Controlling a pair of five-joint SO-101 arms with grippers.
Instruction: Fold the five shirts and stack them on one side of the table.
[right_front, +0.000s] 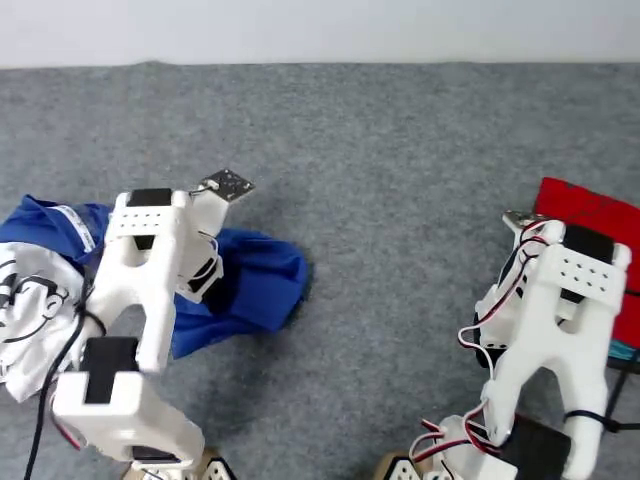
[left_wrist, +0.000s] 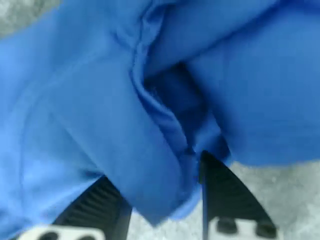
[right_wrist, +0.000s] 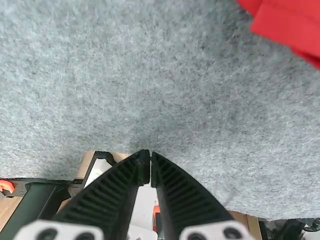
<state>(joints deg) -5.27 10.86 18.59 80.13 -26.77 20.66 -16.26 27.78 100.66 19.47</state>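
A crumpled blue shirt (right_front: 255, 280) lies on the grey mat at the left, under my left arm (right_front: 150, 260). In the left wrist view my left gripper (left_wrist: 165, 175) is open around a bunched fold of the blue shirt (left_wrist: 100, 100), and the cloth drapes over one finger. A white printed shirt (right_front: 25, 300) lies at the far left, partly under the blue one. A folded red shirt (right_front: 590, 215) sits at the right edge. My right gripper (right_wrist: 150, 155) is shut and empty, above the mat's front edge, with a corner of the red shirt (right_wrist: 290, 25) beyond it.
The grey mat (right_front: 400, 180) is bare across the middle and back. A teal edge (right_front: 622, 350) shows below the red shirt, beside my right arm (right_front: 555, 300). The wooden table edge (right_wrist: 87, 165) shows past the mat's front.
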